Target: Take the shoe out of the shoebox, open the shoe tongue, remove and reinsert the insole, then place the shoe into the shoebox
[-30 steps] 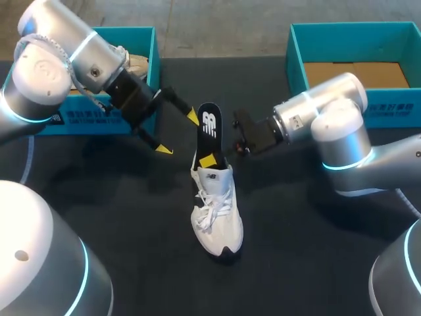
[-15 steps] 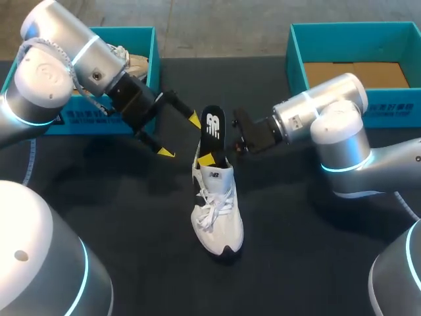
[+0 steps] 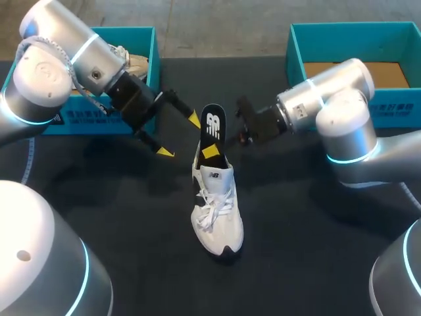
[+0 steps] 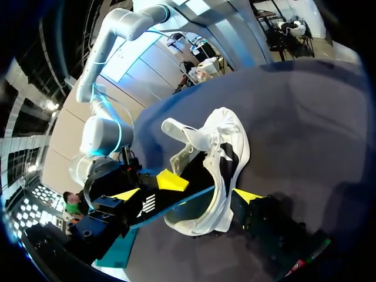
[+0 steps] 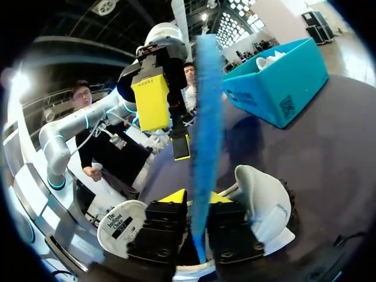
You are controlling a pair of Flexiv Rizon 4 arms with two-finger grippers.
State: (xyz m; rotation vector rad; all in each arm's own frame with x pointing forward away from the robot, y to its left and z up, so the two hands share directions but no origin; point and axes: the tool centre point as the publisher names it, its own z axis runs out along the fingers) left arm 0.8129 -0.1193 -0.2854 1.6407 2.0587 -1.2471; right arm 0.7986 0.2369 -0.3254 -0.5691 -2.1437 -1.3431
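right tool [image 5: 197, 198] closing on upright insole [image 3: 211, 124] in shoe [image 3: 217, 210], left tool [image 3: 178, 135] spread beside

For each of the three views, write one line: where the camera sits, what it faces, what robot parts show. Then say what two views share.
Head view: above and behind, looking down on the table; left arm and right arm show.
Left wrist view: on the left arm, facing the shoe past its open left gripper.
Right wrist view: on the right arm, looking along the insole between the right gripper's fingers.
Shared: both wrist views show shoe and insole.
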